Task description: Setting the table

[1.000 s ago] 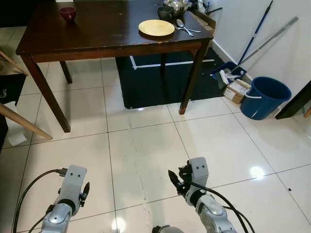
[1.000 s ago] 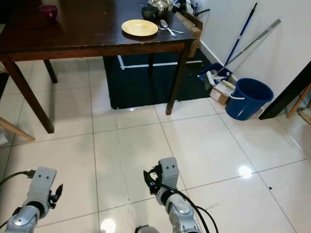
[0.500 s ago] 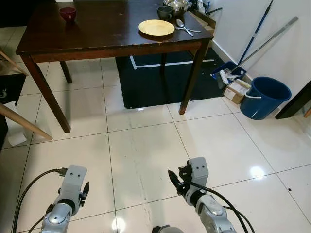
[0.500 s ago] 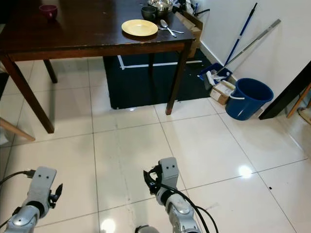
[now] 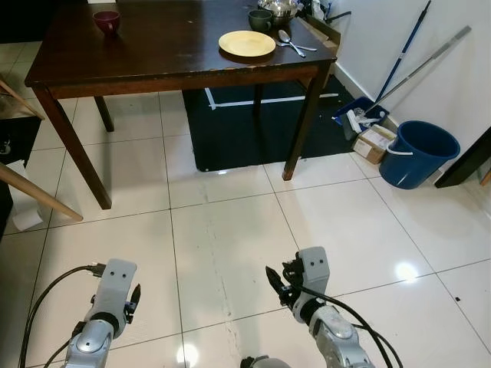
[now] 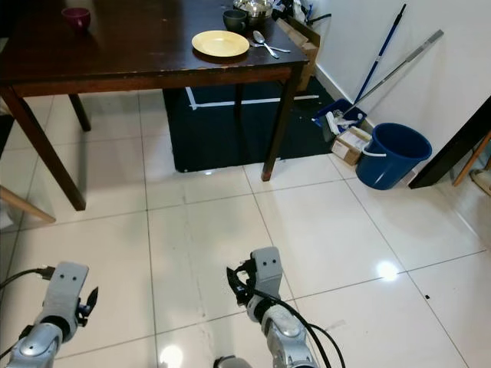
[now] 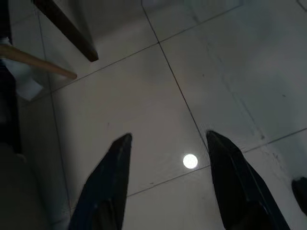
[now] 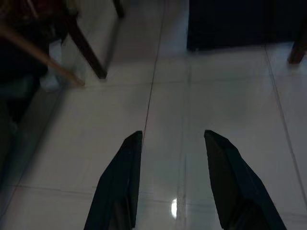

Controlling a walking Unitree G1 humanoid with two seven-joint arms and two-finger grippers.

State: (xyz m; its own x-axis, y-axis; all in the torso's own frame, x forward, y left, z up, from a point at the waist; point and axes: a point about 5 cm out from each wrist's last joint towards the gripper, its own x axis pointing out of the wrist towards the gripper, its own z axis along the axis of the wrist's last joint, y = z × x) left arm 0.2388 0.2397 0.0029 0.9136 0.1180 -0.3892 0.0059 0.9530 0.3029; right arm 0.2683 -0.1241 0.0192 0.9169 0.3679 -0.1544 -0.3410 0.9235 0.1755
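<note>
1. Left eye view: the dark wooden table stands well ahead across the white tiled floor. A yellow plate lies near its right end, a spoon just beside it, a dark cup behind, and a maroon bowl at the far left corner. A blue bucket sits by the wall.
2. Left wrist view: the left hand hangs over the tiles, fingers spread, holding nothing.
3. Right wrist view: the right hand is likewise spread and empty above the floor.
</note>
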